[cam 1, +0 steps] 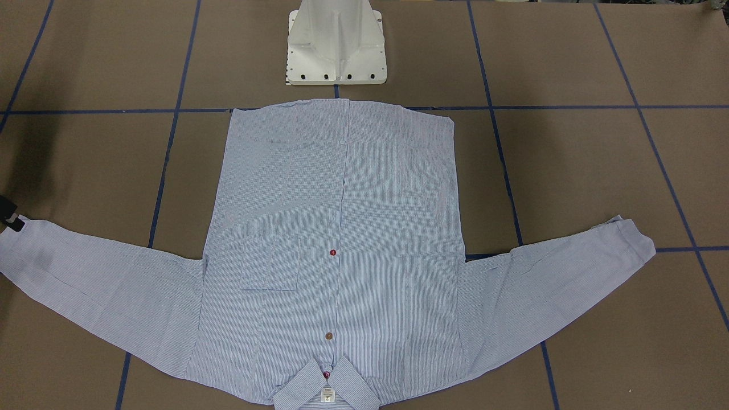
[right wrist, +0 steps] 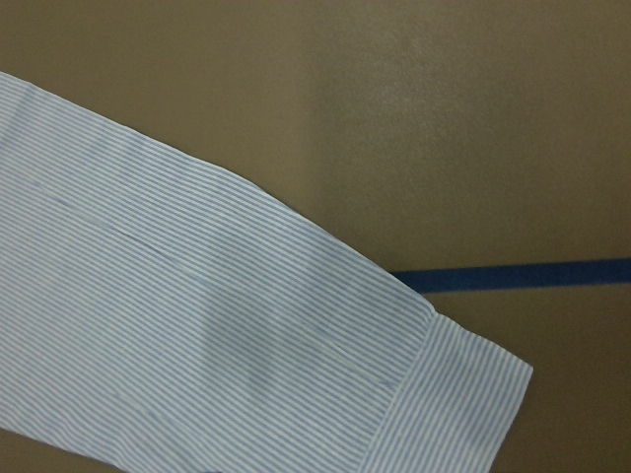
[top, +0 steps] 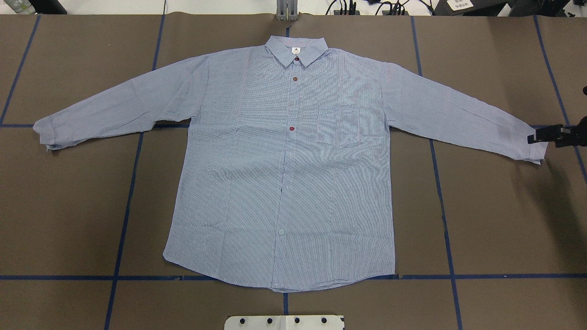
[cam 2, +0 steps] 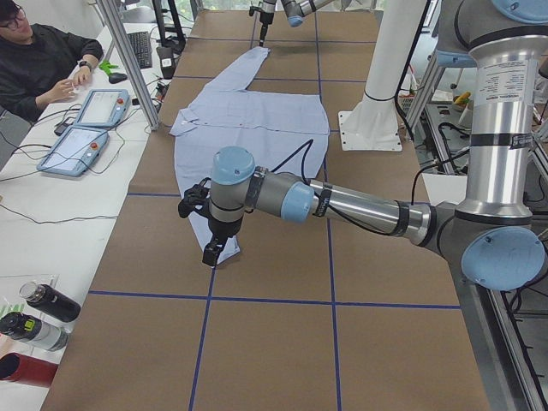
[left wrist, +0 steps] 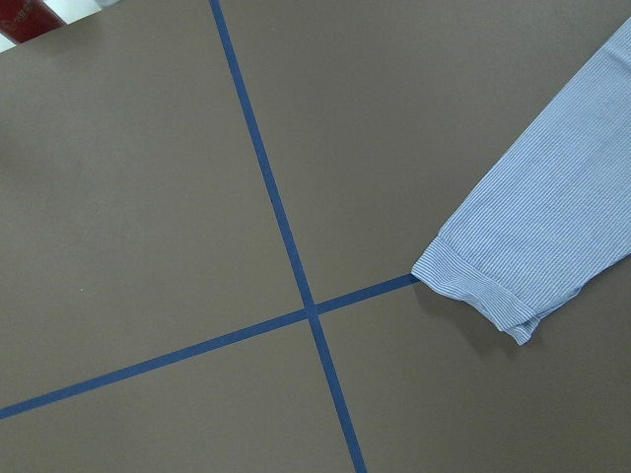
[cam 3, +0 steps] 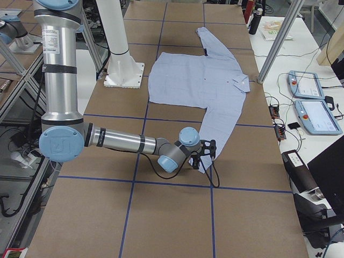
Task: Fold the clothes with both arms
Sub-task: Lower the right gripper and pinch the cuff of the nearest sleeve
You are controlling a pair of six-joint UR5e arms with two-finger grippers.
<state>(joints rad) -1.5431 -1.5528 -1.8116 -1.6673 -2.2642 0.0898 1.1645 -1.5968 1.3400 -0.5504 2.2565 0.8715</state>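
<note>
The light blue striped shirt (top: 284, 174) lies flat and buttoned, front up, with its collar (top: 296, 48) away from the robot base and both sleeves spread out. My right gripper (top: 539, 136) hovers at the right sleeve's cuff (top: 534, 149). Its black fingers look apart, and the sleeve lies flat below it; the right wrist view shows that cuff (right wrist: 463, 394) undisturbed. My left gripper (cam 2: 204, 235) shows only in the exterior left view, just above the other cuff (left wrist: 478, 286), so I cannot tell if it is open or shut.
Brown table cover (top: 69, 206) with blue tape lines (top: 126, 215). The white pedestal base (cam 1: 336, 45) stands beyond the shirt's hem. A person (cam 2: 38, 60) sits at a side table with teach pendants (cam 2: 90, 124); bottles (cam 2: 38, 312) stand near that table's end.
</note>
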